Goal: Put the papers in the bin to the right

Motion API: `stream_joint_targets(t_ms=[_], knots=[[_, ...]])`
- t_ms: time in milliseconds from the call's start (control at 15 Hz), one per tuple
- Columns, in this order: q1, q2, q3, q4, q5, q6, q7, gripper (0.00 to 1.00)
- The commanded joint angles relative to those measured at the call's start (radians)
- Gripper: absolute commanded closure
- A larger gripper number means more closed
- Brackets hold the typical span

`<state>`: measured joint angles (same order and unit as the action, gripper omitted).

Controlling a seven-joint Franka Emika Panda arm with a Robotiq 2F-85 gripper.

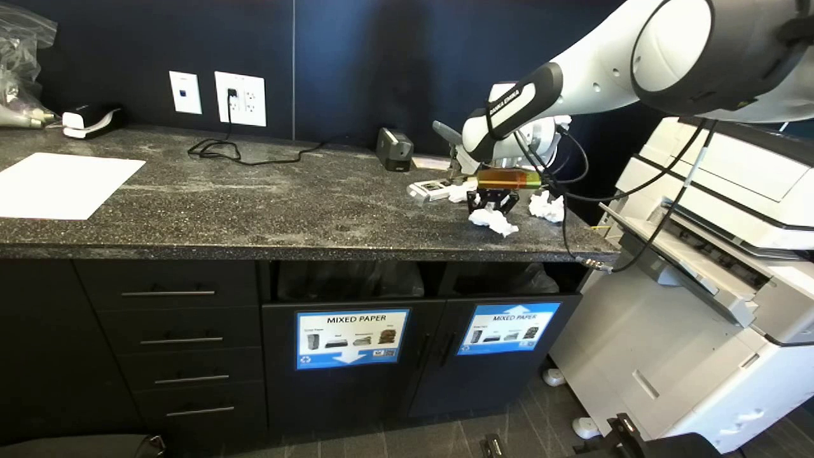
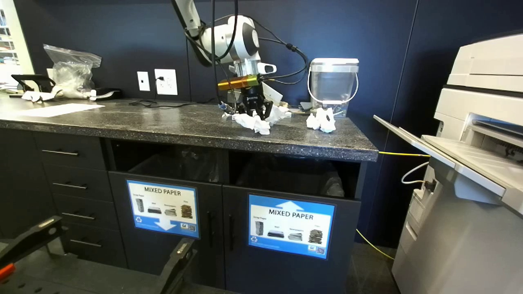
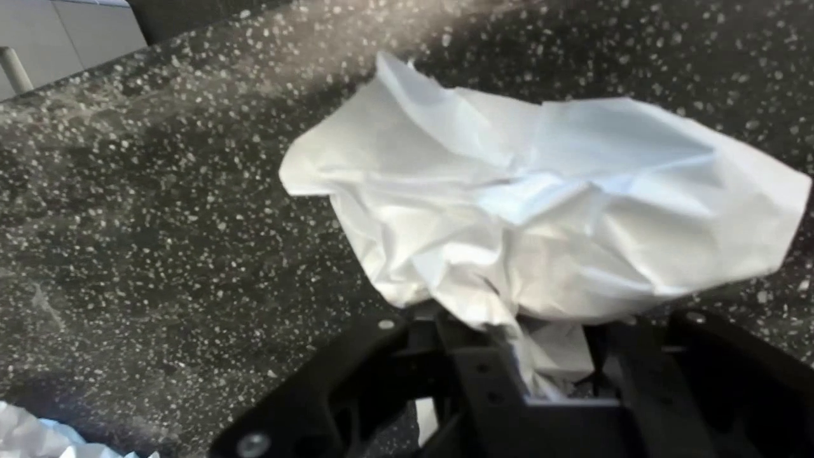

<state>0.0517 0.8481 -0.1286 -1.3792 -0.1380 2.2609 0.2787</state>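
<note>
The wad (image 3: 540, 210) is clamped by the gripper (image 3: 534, 337): the fingers (image 3: 480, 369) stand close together with the wad's narrow end pinched between them, and its wide, creased part spreads beyond the fingertips. In both exterior views this wad is low at the counter (image 1: 286, 203), near the front edge; whether its underside bears on the surface cannot be determined. More paper (image 2: 280, 113) shows just behind the gripper in an exterior view. A loose wad (image 2: 321, 121) lies near the counter's end, in front of the bin (image 2: 333, 85). The bin stands upright toward the rear of the counter, apart from the clamped wad. The gripper points downward from the arm (image 1: 591, 57). A black box (image 1: 394, 149) stands at the rear of the counter, and a flat sheet (image 1: 70, 184) lies well apart from the wads. Below the counter, a cabinet (image 2: 282, 269) carries two signs (image 2: 163, 208) marked "MIXED PAPER". A printer (image 1: 642, 331) stands beside the counter's end.
</note>
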Motion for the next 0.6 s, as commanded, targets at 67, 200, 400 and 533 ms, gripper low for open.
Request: stream_joint_targets(t_ms=[67,200,400,533], knots=[[-0.11,-0.13,0.075,-0.188,0.083,0.08,-0.2,0.81],[-0.15,-0.179,0.095,-0.279,0.113,0.126,-0.269,0.81],[-0.195,-0.236,0.116,-0.399,0.156,0.194,-0.348,0.81],[-0.216,-0.269,0.125,-0.469,0.178,0.229,-0.386,0.81]])
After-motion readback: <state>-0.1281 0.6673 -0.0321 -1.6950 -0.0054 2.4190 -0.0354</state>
